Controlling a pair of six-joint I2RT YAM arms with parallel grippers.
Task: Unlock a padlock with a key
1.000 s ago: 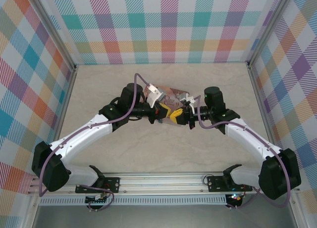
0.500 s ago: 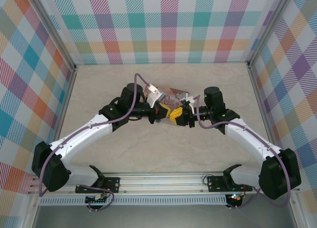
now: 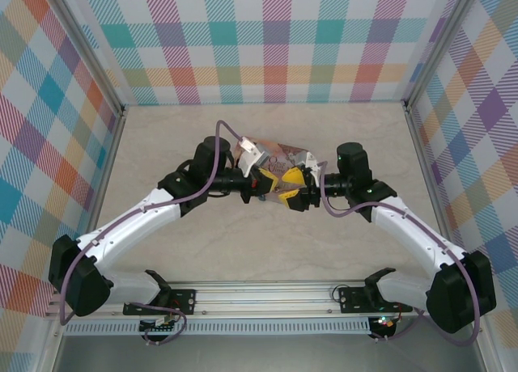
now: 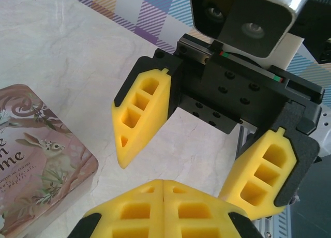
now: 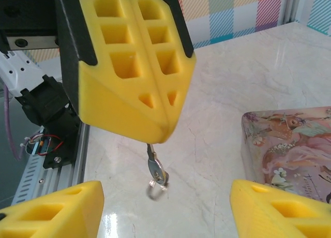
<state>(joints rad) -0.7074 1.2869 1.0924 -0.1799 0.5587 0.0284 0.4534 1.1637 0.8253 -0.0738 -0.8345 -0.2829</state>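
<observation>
The key (image 5: 156,166), a small silvery piece with a thin ring at its lower end, hangs from the tips of my left gripper (image 5: 166,129), which is shut on its upper end. My right gripper (image 5: 165,209) stands open just in front of it, one yellow finger (image 5: 51,209) on each side of the key and not touching it. Seen from the left wrist, my left gripper (image 4: 164,183) is pressed shut and my right gripper (image 4: 178,173) faces it with its jaws spread. From above, the left gripper (image 3: 278,186) and the right gripper (image 3: 293,189) meet at mid-table. The padlock is out of view.
A pink illustrated tin (image 3: 279,152) lies on the marble table (image 3: 202,243) just behind the two grippers, well below the right gripper's fingers (image 5: 279,209). Checked walls enclose the table, and a metal rail (image 3: 267,295) runs along the near edge.
My right gripper has gone from shut to open beside the left gripper's tips. Both arms have shifted only slightly; the left gripper has stayed shut.
</observation>
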